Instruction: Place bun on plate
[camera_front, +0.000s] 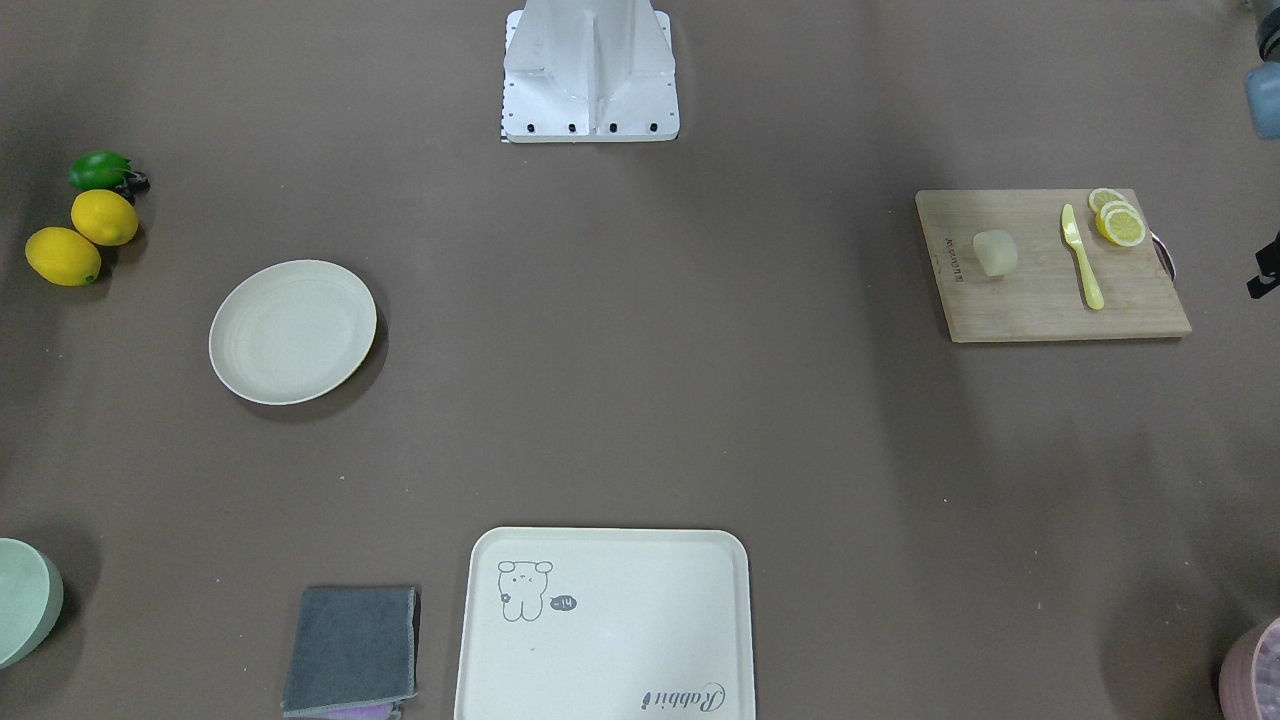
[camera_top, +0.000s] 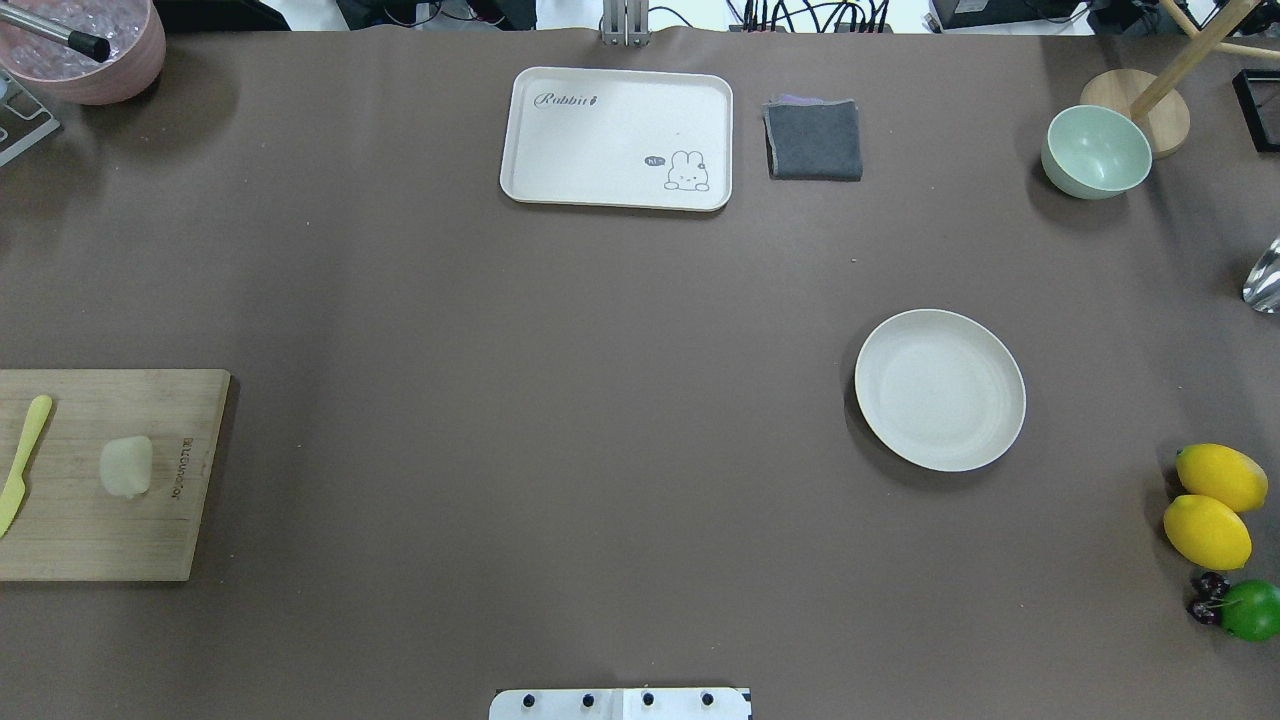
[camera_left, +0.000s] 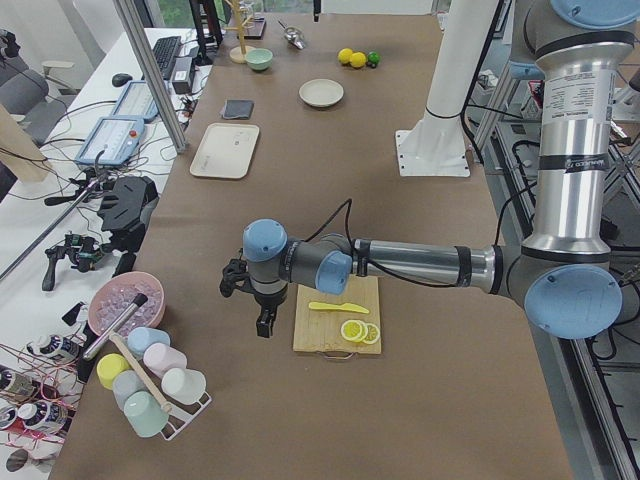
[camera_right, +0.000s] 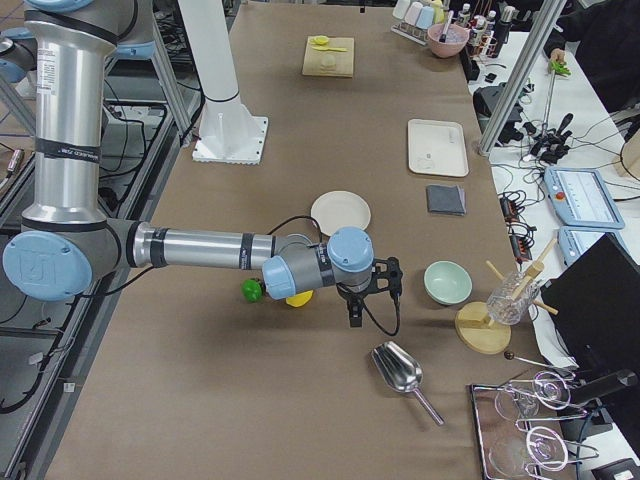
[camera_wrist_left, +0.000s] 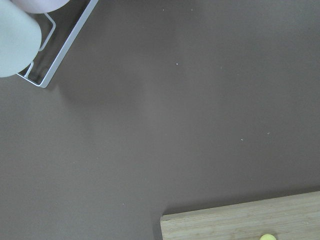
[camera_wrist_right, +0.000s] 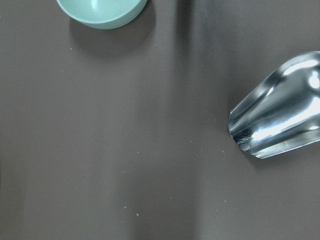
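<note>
The bun (camera_front: 995, 252) (camera_top: 126, 466) lies on a wooden cutting board (camera_front: 1030, 305) (camera_top: 100, 540) at the robot's left end of the table. Far across the table, on the robot's right side, sits the round cream plate (camera_front: 293, 332) (camera_top: 940, 389) (camera_right: 340, 212) with nothing on it. In the exterior left view my left gripper (camera_left: 263, 326) hangs over bare table just past the board's outer end, apart from the bun. My right gripper (camera_right: 352, 318) hovers between the pale green bowl (camera_right: 447, 282) and a metal scoop (camera_right: 398, 368). I cannot tell whether either gripper is open or shut.
On the board lie a yellow knife (camera_front: 1082, 258) and lemon slices (camera_front: 1118, 220). A cream tray (camera_top: 560, 140) and a grey cloth (camera_top: 814, 140) sit at the far edge. Lemons (camera_top: 1210, 505) lie beyond the plate. A cup rack (camera_left: 150, 385) and a pink bowl (camera_left: 125, 303) stand near the left gripper.
</note>
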